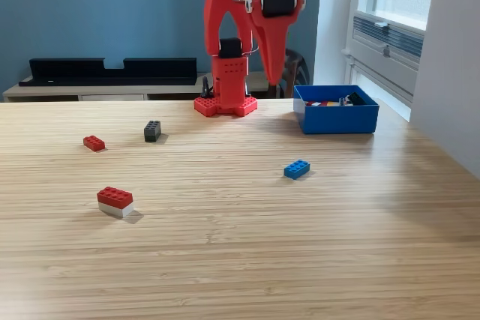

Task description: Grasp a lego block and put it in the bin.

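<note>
The red arm (244,28) stood folded up at the back of the table (225,260), base just to the exterior view's left of the bin (335,119); its fingers (270,73) hung pointing down, well above the wood, & looked pressed together into one tapered tip w/ nothing between them; no brick was held.

Bin sat at the back on the exterior view's right, open top up, w/ a few small pieces already inside (too small to tell apart). Four loose bricks lay on the table: blue brick (296,169) nearest the bin, in front of it & toward the view's left; dark grey brick (152,131) & small red brick (94,143) over on the view's left; red-on-white stacked brick (115,201) nearest the camera on the view's left.

Risks, as a guess: every brick lay well apart from the arm, so a long reach was needed; at full stretch the fingers could come down off-centre & nudge a brick away instead of straddling it; fingers would have to spread first, else they'd just push it. The stacked brick might split if pinched on one layer only. Carrying low toward the bin could clip its near wall.

Blue brick looked the likeliest pick; it lay flat, studs up, long axis diagonal, running from near-left to far-right in the exterior view, far end aimed roughly toward the bin; pinching across the short sides would suit.
</note>
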You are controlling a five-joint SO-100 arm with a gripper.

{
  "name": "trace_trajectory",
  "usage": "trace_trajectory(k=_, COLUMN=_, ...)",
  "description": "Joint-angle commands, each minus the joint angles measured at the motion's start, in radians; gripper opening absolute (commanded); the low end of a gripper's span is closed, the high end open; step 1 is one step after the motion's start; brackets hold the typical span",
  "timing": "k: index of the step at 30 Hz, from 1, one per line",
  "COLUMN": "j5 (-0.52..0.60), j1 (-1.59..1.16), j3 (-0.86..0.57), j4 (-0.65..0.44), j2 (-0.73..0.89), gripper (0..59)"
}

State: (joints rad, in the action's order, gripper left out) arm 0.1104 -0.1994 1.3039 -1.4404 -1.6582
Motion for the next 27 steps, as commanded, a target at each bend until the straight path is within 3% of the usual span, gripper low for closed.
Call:
trace_trajectory(k=1, j5=-0.008, j1=0.029, j3=-0.032, j4=0.017, j2=-0.077, gripper=0.0)
trace_trajectory(k=18, j5=-0.020, j1=0.069, j3=-0.012, j4=0.044, j2=-0.077, gripper=0.0)
trace_trajectory(k=27, j5=-0.025, j1=0.103, j3=0.040, j4=0.121, j2=-0.077, gripper=0.0)
